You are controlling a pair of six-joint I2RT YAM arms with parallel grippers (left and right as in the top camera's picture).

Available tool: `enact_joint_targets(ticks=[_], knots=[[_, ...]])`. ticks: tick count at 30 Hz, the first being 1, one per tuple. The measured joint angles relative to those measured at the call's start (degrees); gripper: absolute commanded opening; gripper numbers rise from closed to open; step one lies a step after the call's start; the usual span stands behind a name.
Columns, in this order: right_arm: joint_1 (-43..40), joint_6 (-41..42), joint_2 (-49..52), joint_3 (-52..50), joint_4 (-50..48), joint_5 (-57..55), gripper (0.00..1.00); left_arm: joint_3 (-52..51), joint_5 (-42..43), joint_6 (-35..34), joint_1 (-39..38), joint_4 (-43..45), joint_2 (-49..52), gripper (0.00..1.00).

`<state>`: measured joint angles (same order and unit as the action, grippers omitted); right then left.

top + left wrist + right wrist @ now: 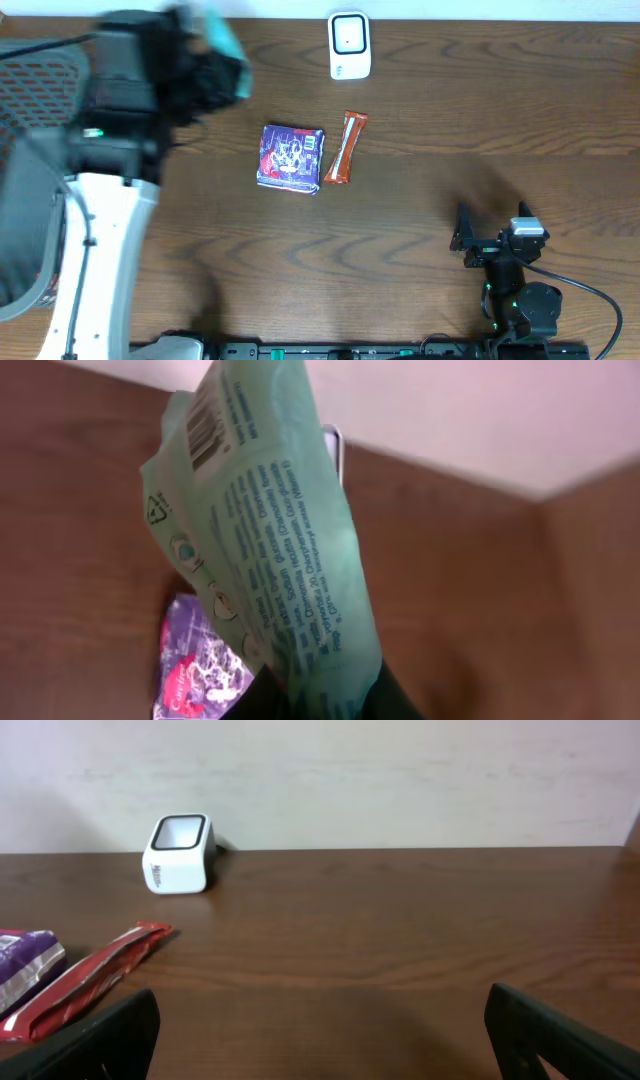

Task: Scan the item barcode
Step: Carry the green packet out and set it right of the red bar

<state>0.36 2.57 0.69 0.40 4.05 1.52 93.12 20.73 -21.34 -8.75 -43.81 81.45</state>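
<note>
My left gripper (330,705) is shut on a green packet (270,530), which stands up from its jaws with a barcode (207,428) near the top. From above, the packet (222,42) is a blurred teal shape held high at the upper left. The white scanner (349,45) sits at the table's back edge; its edge (333,448) peeks out behind the packet, and the right wrist view shows the scanner (179,853) left of centre. My right gripper (463,242) (320,1030) rests open at the lower right, nothing between its fingers.
A purple packet (291,157) (195,665) (25,960) and a red bar (345,148) (90,978) lie side by side mid-table. A mesh basket (30,150) stands at the left edge. A pale wall runs behind the table.
</note>
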Motion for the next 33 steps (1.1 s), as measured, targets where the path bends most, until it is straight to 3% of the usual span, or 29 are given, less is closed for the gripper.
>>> enact_joint_targets(ticks=[3,8,15,23,25,26,29,33], knots=[[-0.04,0.0,0.0,0.0,0.0,0.0,0.99,0.0,-7.13,3.34,-8.66,-0.31,2.23,0.07],[-0.04,0.0,0.0,0.0,0.0,0.0,0.99,0.0,-13.64,5.31,-16.85,2.21,10.34,0.07],[-0.04,0.0,0.0,0.0,-0.02,-0.02,0.99,0.0,-16.57,6.27,-23.52,10.45,26.47,0.08],[-0.04,0.0,0.0,0.0,0.0,-0.02,0.99,0.0,-16.85,6.38,-28.33,13.44,35.17,0.08],[-0.04,0.0,0.0,0.0,0.0,-0.02,0.99,0.0,-16.83,6.38,-29.2,13.46,35.26,0.43],[-0.04,0.0,0.0,0.0,0.0,0.0,0.99,0.0,-16.87,6.21,-29.57,13.68,35.23,0.55],[-0.04,0.0,0.0,0.0,0.0,0.0,0.99,0.0,-16.85,6.58,-30.16,13.86,35.23,0.62],[-0.04,0.0,0.0,0.0,0.0,0.0,0.99,0.0,-17.09,6.67,-29.9,13.86,35.21,0.79]])
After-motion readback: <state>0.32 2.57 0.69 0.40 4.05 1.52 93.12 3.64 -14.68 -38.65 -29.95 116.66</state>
